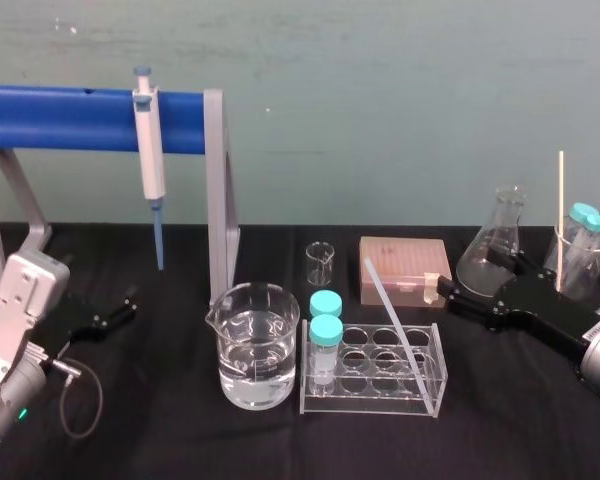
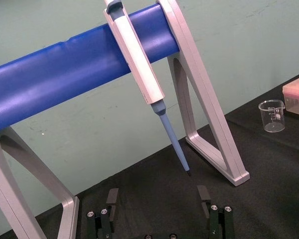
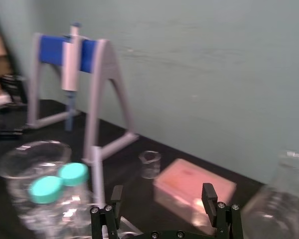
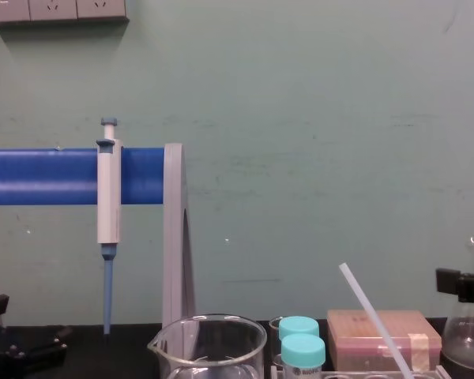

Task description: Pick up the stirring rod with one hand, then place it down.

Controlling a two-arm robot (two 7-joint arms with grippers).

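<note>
The right gripper [image 1: 447, 292], fingers spread apart and empty, sits just beside the pink box [image 1: 405, 262], the stirring rod [image 1: 392, 318] leaning in the clear rack [image 1: 435, 395] near its tips, the left gripper [image 1: 120, 308], likewise spread, parked well beyond, and the small beaker [image 2: 272, 115] bearing print too small to read.

I can't make out a single whole word, brand or number anywhere from my station. The closest thing to writing is on the front turquoise-capped tube, where "BIOFI" shows below the cap. The small beaker [image 2: 272, 115] is standing far back on the table, just right of the pipette stand [image 2: 209, 124]. There are faint printed marks on its glass, probably a scale, but they are too small for me to read.
</note>
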